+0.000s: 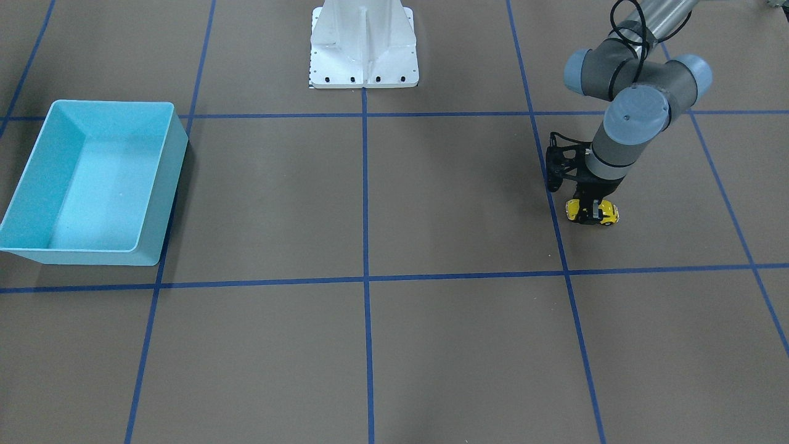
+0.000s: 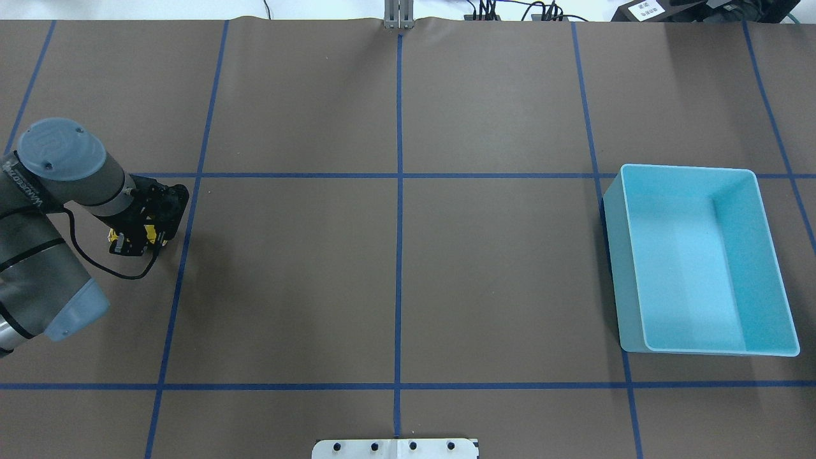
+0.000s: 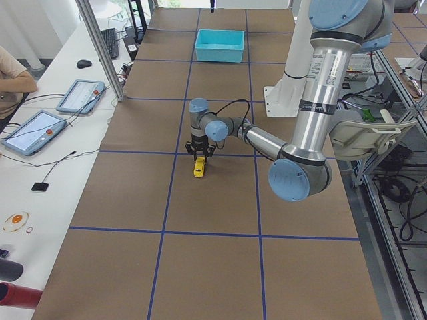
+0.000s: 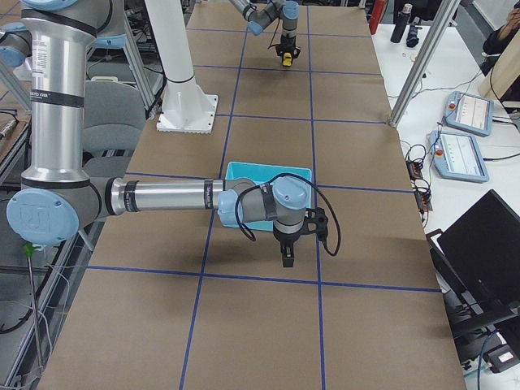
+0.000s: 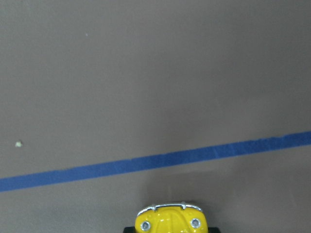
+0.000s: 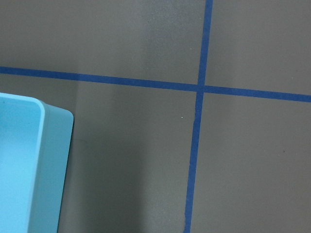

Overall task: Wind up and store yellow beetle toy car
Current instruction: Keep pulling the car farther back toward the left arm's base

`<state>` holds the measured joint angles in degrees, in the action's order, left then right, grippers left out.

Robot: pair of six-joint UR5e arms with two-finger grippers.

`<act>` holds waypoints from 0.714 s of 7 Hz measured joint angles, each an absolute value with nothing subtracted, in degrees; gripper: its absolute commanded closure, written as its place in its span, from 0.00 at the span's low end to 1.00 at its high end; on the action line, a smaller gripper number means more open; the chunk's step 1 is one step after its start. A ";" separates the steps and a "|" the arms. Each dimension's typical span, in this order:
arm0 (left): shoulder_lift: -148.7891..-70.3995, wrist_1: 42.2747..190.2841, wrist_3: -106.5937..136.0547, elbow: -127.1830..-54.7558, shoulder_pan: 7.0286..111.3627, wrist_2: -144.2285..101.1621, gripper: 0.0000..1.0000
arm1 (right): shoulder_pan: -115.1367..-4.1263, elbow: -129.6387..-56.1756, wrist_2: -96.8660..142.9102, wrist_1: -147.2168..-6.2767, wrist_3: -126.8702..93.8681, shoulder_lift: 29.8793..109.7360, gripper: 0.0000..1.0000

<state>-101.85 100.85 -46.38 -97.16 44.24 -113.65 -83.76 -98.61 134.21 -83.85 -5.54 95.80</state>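
**Left gripper on the car, wind-up stroke to be made**

The left gripper stands straight down over the yellow beetle toy car. Its fingers are drawn in narrow on the car's two flanks and seem to grip the body amidships. The car is at right of centre in the front-facing view, with its wheels on the brown table. In the left wrist view only its nose shows, at the bottom edge, with the silver bumper and both headlights pointing up-frame toward a blue tape line.

As I judge it, winding calls for steady downward pressure, so that the wheels bite the paper rather than skid. The drag should run dead straight along the car's length, away from that tape line. The pads ought to stay on the body and clear of the wheels, and the car should not leave the table until the spring is loaded. A glossy rounded shell may slip if squeezed high on the roof.

The blue bin lies well apart, at far left of the front-facing view, so the carry is long.

The right gripper hangs beside the bin in the right-side view. I cannot tell whether it is wide or narrow.

There is lettering along the left arm's forearm in the overhead view, and a white label at upper right. Both are too small to read.
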 measured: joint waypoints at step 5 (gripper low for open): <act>-99.93 103.17 -47.49 -96.79 45.05 -114.48 1.00 | -83.76 -98.61 134.21 -83.85 -5.54 95.80 0.00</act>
<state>-99.93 103.17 -47.49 -96.79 45.05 -114.48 -83.76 -98.61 134.21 -83.85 -5.54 95.80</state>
